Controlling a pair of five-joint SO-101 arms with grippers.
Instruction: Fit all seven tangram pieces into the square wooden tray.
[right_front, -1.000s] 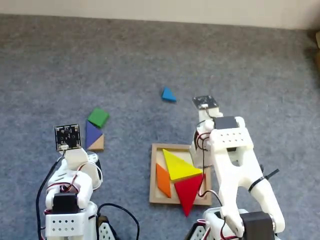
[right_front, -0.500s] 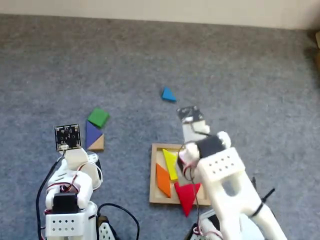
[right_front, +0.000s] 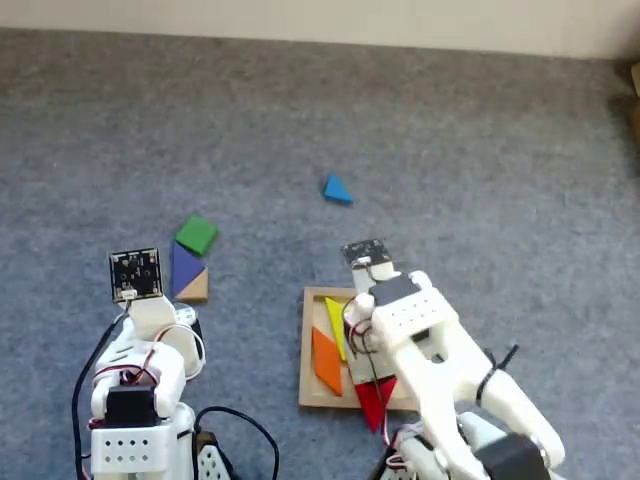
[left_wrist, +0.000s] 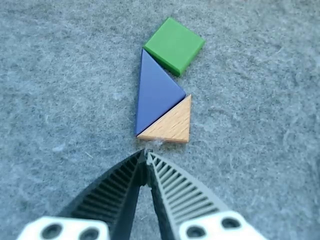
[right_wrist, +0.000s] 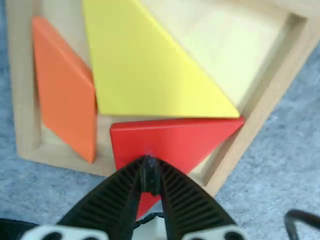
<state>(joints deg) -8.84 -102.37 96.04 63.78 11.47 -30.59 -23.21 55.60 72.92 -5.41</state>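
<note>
The square wooden tray holds an orange piece and a big yellow triangle. A red triangle lies tilted, partly over the tray's near rim. My right gripper is shut, its tips down on the red triangle. My left gripper is shut just short of a wooden triangle. That triangle touches a violet-blue triangle, with a green square beyond it. A small blue triangle lies farther out.
Grey carpet covers the floor. The right arm's white body hangs over the tray's right half and hides it from above. A pale wall edge runs along the far side.
The right arm has swung leftward and lowered over the tray, now covering most of the yellow and red triangles. The left arm and the loose pieces have not moved.
</note>
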